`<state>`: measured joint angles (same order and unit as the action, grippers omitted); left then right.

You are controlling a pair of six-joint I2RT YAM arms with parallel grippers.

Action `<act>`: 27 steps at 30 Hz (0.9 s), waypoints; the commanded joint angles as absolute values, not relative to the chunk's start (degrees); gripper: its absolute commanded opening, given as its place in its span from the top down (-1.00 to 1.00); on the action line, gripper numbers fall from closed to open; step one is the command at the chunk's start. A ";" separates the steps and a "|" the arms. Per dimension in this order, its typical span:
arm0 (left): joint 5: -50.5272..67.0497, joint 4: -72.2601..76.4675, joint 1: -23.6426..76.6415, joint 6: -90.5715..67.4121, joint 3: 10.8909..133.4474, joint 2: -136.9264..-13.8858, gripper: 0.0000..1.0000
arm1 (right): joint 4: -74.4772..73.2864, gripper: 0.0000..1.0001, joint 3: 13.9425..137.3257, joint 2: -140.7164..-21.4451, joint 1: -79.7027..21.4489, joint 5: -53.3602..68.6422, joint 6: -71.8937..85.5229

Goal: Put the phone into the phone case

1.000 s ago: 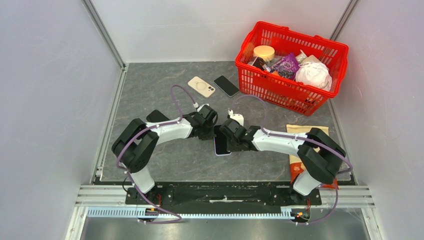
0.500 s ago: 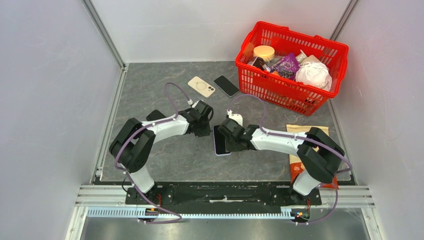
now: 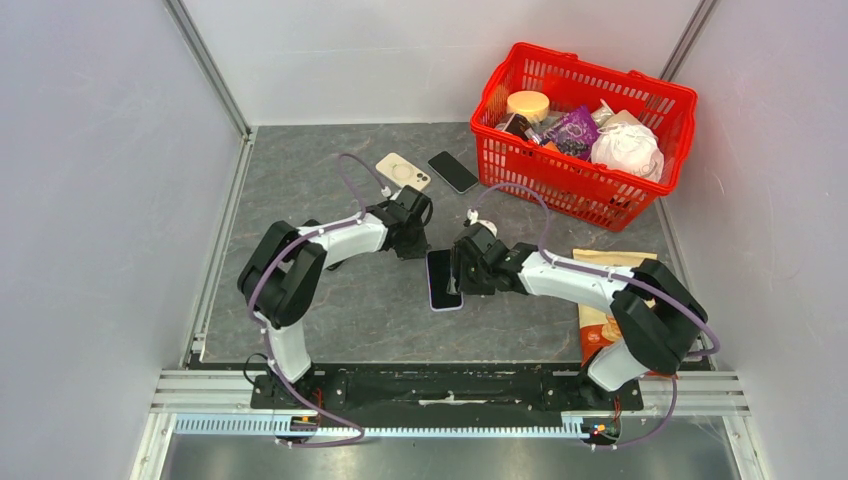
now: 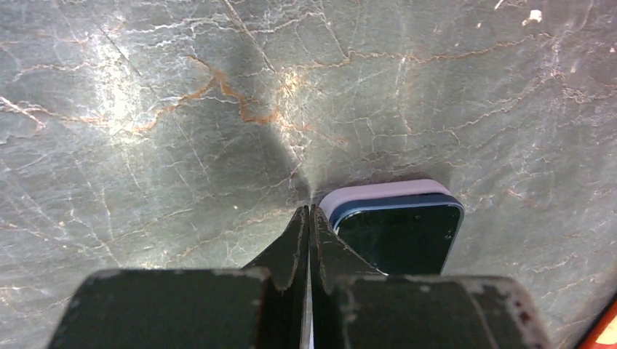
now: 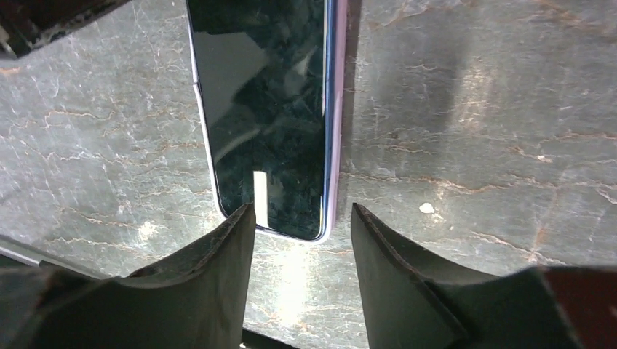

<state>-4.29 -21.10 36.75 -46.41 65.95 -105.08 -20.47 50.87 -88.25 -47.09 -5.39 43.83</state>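
The phone [image 3: 441,282] lies flat and screen up on the table, not fully pressed into the lilac phone case, whose rim [image 4: 385,190] wraps its end. In the right wrist view the phone [image 5: 265,109] reaches away from my fingers, with the case edge [image 5: 337,145] along its right side. My right gripper [image 3: 458,290] [image 5: 302,211] is open just short of the phone's near end, and nothing is between its fingers [image 5: 218,262]. Beside the phone's far left corner, my left gripper [image 3: 423,248] [image 4: 309,211] is shut and empty.
A beige phone case with a ring [image 3: 403,173] and a black phone [image 3: 453,171] lie further back. A red basket [image 3: 585,130] full of goods stands at the back right. A snack bag [image 3: 597,265] lies under the right arm.
My right gripper has opened and let go of the phone, rising slightly. The left gripper has shifted a little towards the back, staying shut. The phone rests in place.
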 commanded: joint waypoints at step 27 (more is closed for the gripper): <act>9.66 -23.91 40.18 -36.89 79.64 -104.23 0.44 | -16.71 -0.50 44.55 -80.60 -51.76 -8.38 46.08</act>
<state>12.58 -24.27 39.75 -38.28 79.29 -113.69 -12.97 45.54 -87.26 -54.59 -4.12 48.60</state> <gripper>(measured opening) 0.240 0.741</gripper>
